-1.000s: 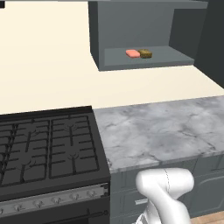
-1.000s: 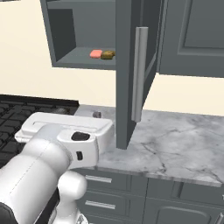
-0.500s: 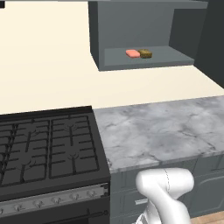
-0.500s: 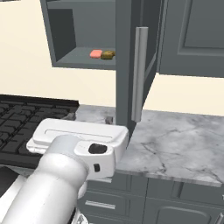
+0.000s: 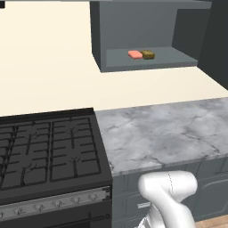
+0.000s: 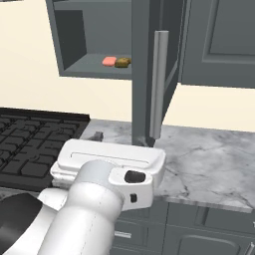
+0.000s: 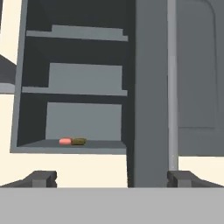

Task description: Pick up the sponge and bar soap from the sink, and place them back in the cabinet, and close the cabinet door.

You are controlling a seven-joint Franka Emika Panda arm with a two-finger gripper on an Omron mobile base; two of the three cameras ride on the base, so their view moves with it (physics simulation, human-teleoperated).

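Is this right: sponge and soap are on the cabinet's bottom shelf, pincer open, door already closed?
Not quite: the door is open, swung out edge-on from the cabinet, as the right base view shows. The rest holds: the sponge and soap sit side by side on the bottom shelf, and the pincer is open.

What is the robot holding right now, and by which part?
Nothing. Its jaws stand wide open and empty before the cabinet door; the sponge and bar soap lie on the shelf.
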